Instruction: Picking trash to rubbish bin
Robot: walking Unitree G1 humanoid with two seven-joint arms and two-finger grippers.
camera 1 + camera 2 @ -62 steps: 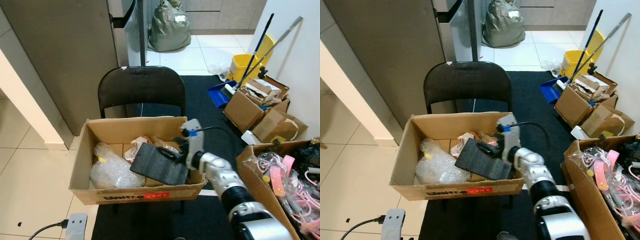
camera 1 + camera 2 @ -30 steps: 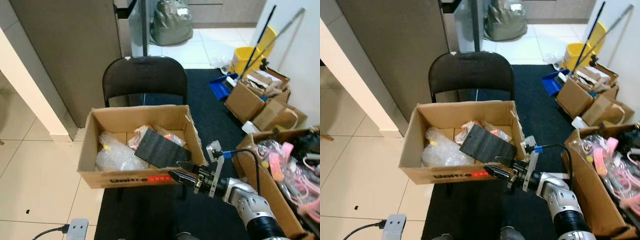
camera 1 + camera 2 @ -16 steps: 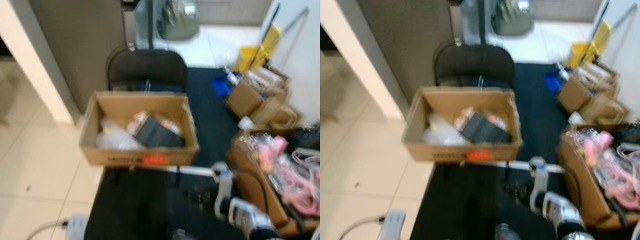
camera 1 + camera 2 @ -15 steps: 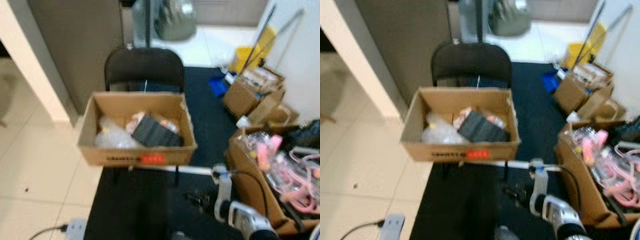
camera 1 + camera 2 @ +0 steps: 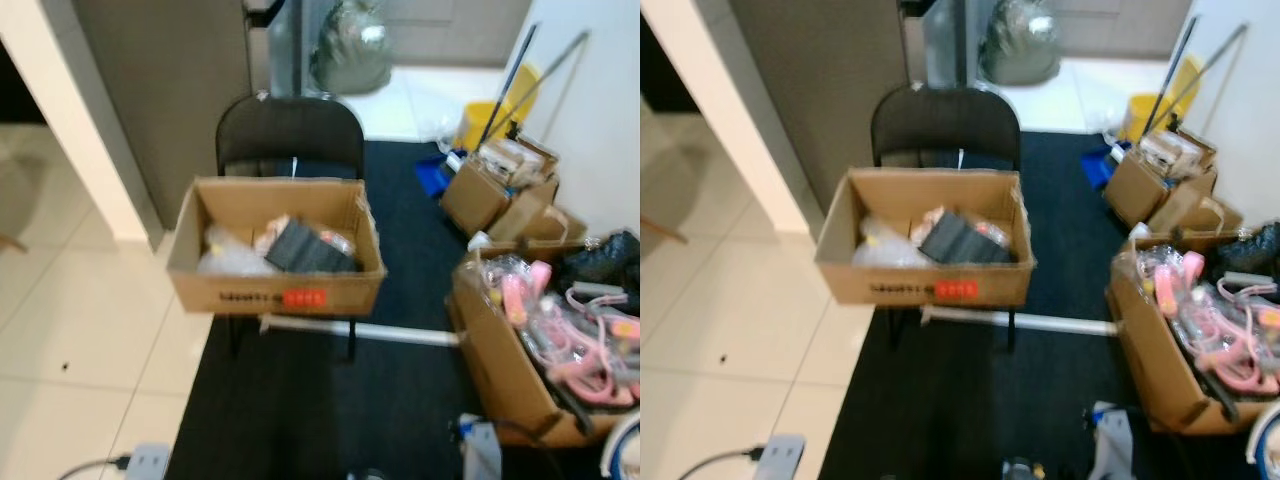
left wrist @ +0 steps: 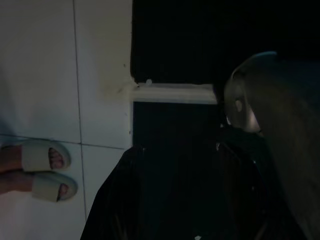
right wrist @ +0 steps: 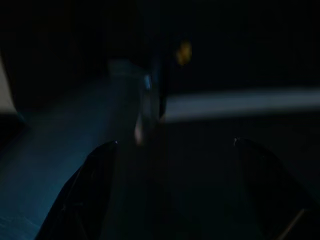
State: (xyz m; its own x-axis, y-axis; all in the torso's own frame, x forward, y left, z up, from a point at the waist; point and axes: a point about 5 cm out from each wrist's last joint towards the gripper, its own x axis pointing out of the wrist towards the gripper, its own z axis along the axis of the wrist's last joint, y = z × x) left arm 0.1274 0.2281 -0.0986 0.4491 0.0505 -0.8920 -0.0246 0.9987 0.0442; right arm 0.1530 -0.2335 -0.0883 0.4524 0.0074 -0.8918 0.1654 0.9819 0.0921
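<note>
A cardboard box serving as the bin rests on a black chair. Inside it lie a black foam slab, bubble wrap and crumpled wrappers. My right arm's wrist pokes in at the bottom edge of the eye views, well short of the box and low over the black mat. In the dark right wrist view, my right gripper is open with nothing between its fingers. My left gripper hangs idle in shade beside my leg.
A white strip lies on the mat under the chair. An open carton of pink hangers stands at the right, with smaller cartons and a yellow mop bucket behind. A person's sandalled feet stand on the tiles.
The right gripper let go of the black foam slab, which now lies in the box, and dropped low and back. The camera has backed away from the box.
</note>
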